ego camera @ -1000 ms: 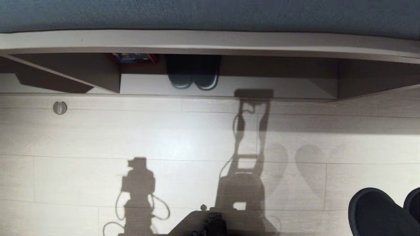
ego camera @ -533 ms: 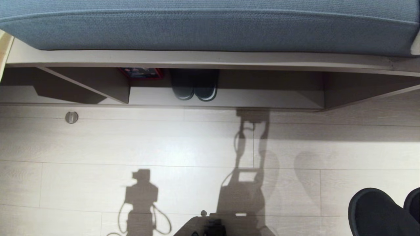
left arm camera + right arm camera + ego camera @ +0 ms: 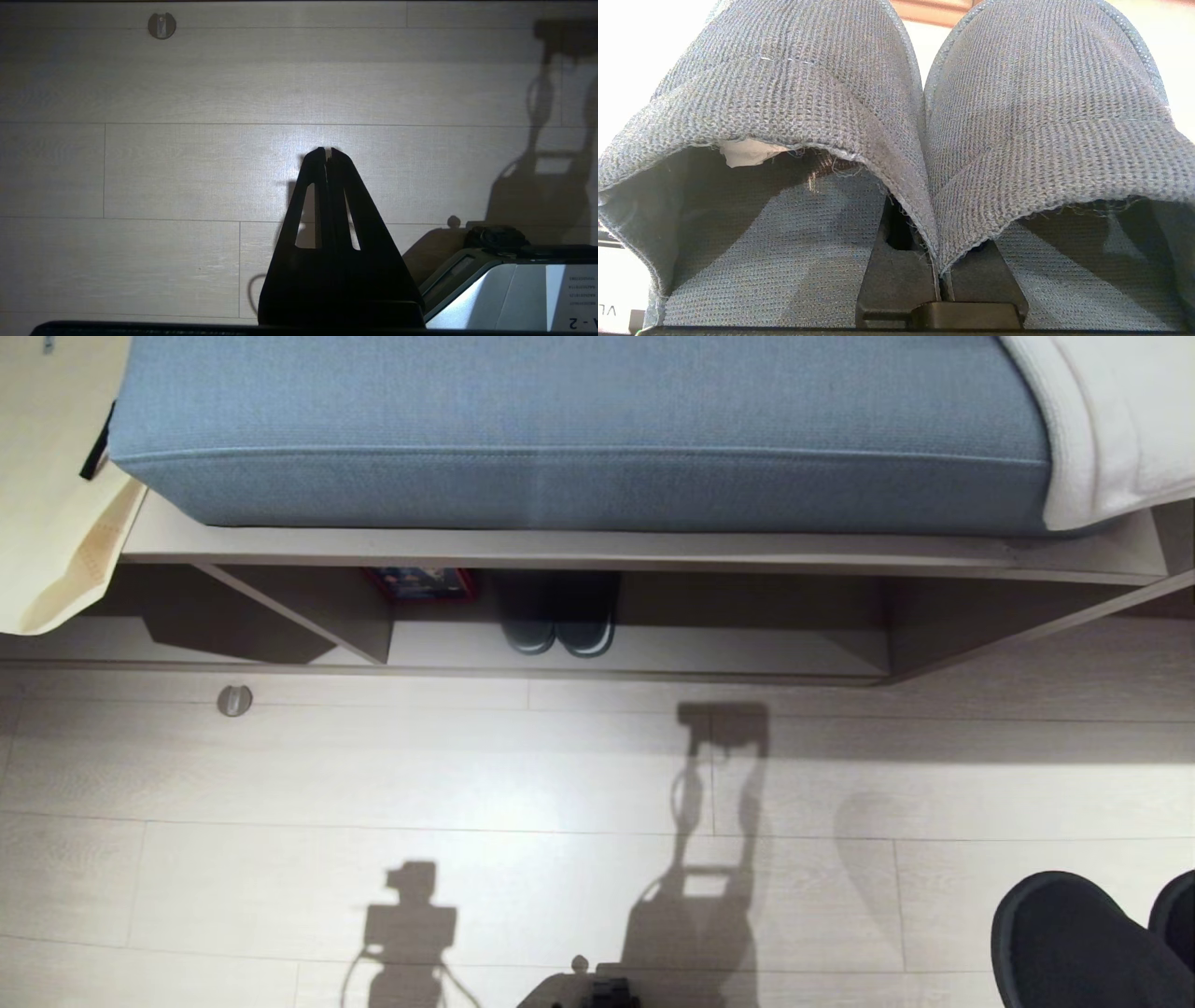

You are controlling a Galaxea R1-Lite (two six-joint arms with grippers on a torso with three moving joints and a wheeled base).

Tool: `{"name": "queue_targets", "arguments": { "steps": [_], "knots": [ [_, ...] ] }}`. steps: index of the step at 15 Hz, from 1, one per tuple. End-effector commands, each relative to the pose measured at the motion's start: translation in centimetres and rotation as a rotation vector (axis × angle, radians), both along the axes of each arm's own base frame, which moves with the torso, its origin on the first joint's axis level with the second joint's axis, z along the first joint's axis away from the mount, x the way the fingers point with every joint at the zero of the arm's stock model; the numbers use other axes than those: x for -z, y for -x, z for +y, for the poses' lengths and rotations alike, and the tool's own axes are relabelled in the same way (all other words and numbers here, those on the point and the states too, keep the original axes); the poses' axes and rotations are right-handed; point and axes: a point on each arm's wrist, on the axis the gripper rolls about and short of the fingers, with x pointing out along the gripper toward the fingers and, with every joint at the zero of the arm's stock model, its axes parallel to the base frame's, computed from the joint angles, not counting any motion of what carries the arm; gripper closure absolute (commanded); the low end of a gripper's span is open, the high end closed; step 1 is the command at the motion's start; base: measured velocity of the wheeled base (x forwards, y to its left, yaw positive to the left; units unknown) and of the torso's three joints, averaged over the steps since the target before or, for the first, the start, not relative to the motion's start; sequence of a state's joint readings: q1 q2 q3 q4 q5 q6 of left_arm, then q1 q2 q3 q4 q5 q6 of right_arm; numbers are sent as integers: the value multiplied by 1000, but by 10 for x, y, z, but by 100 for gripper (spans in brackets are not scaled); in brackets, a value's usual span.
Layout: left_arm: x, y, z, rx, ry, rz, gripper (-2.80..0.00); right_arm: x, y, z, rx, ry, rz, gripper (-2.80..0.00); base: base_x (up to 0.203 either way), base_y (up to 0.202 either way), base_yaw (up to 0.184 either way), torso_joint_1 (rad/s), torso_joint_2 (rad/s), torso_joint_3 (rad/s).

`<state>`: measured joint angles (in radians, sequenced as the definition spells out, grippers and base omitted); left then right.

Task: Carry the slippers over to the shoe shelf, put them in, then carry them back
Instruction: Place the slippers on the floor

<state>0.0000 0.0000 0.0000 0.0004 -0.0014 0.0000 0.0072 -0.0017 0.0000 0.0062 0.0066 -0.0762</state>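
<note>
The dark slippers [image 3: 1074, 943] hang at the lower right corner of the head view, above the floor and well short of the shoe shelf [image 3: 728, 653]. My right gripper [image 3: 936, 261] is shut on them: one finger sits inside each slipper and pinches the two inner walls of the toe bands [image 3: 808, 93] together. Its fingertips are hidden under the knit fabric. The shelf is a low beige cubby with a pale base board and an upright divider [image 3: 345, 611]. My left gripper [image 3: 327, 150] is shut and empty over bare floor.
Another dark pair with pale sole rims [image 3: 558, 630] stands in the shelf beside a red and blue box [image 3: 420, 583]. A blue cushion [image 3: 579, 429] lies on top, with a white blanket [image 3: 1111, 420] and a beige bag [image 3: 56, 504] at its ends. A round fitting [image 3: 234, 700] sits in the floor.
The whole head view has slid downward as the camera moved: more of the cushion, the blanket and the bag now show. The slippers and both grippers keep their places.
</note>
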Motion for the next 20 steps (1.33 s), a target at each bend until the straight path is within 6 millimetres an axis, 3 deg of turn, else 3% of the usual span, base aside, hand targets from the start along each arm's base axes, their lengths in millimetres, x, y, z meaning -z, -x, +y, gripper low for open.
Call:
{"name": "queue_targets", "arguments": {
  "steps": [1,20],
  "knots": [
    [0,0,0,0,0,0,0,0,0,0,0,1,3,0,0,0,0,4,2,203],
    [0,0,0,0,2,1,0,0,0,0,0,-4,3,0,0,0,0,2,1,203]
  ]
}}
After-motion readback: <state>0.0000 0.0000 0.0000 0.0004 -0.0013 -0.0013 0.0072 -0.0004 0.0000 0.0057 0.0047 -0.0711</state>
